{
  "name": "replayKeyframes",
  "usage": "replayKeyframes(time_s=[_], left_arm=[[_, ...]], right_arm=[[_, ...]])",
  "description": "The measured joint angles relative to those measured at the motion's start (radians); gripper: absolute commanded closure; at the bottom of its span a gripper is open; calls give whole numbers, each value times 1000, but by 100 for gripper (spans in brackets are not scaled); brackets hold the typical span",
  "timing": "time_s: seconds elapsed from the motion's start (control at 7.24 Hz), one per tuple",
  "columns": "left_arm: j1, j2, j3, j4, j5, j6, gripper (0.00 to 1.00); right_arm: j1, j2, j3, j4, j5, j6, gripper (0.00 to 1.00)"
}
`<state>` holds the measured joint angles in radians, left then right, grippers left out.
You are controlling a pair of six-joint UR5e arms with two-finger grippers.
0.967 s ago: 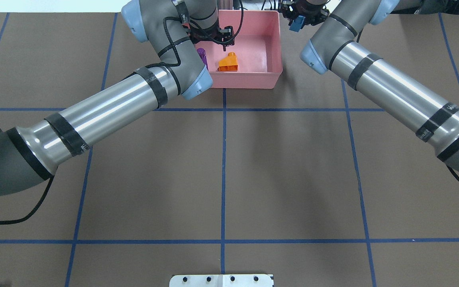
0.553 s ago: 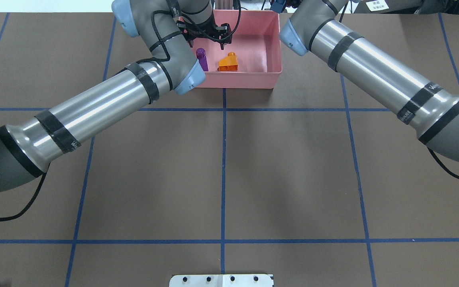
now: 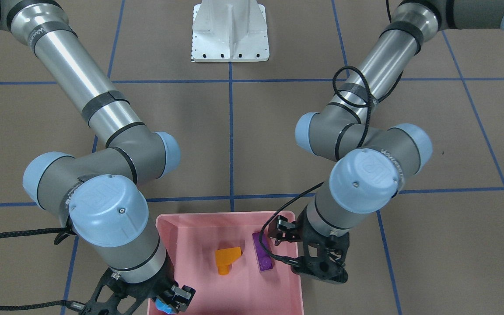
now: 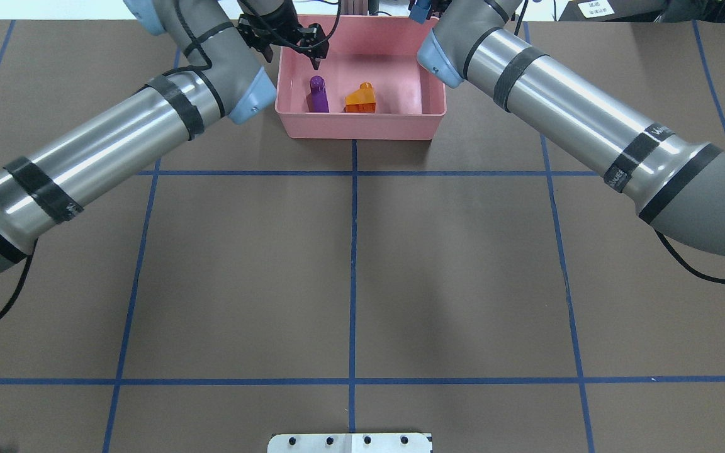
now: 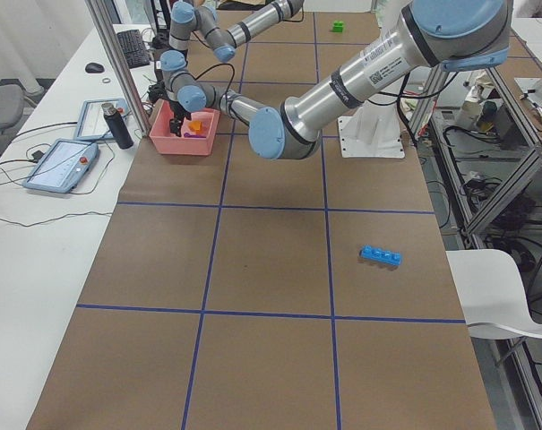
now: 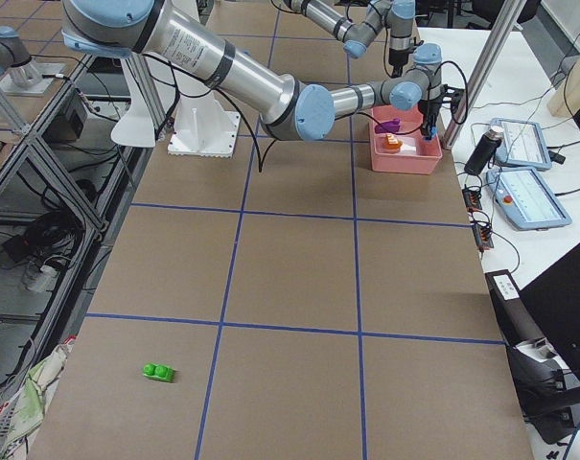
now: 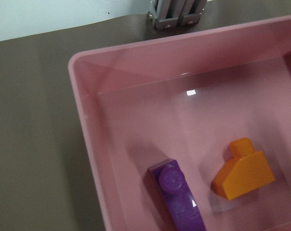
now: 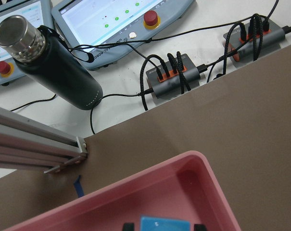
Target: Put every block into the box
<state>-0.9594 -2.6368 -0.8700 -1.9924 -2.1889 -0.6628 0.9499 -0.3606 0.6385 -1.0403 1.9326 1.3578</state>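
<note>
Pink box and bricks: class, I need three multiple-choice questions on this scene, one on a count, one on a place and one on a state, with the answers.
1. How many bricks lie inside the pink box?
A. one
B. two
C. four

2. Where is the green brick?
A. in the box
B. stacked on another brick
C. on the brown table, far from the box

3. What is the right gripper doing?
A. letting go of a small blue brick
B. hanging open and empty
C. gripping an orange brick

Answers:
1 B: only the purple brick and the orange brick lie on the box floor.
2 C: the right side view shows it alone on the table.
3 A: the wrist view shows the blue brick between its fingers, above the box.
</note>
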Motion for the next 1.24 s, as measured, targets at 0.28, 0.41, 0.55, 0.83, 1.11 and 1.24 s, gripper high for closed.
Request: replayKeyframes(time_s=[0.28, 0.41, 0.55, 0.83, 1.11, 1.24], left_arm=[[-51, 79, -74, 19, -68, 22, 0], [-82, 155, -152, 24, -111, 26, 0], [-112, 249, -253, 25, -152, 28, 0], [-140, 493, -502, 27, -189, 30, 0], [-140, 769, -751, 26, -193, 47, 0], [-137, 903, -862, 26, -191, 78, 0]], right_arm=[[4, 14, -2, -85, 3, -95, 1], [19, 20, -1, -118, 10, -153, 1], [42, 17, 5, -140, 33, -208, 1], [103, -73, 163, -265, 107, -328, 1], [162, -280, 494, -473, 156, -495, 1], [194, -413, 661, -540, 174, -588, 1]])
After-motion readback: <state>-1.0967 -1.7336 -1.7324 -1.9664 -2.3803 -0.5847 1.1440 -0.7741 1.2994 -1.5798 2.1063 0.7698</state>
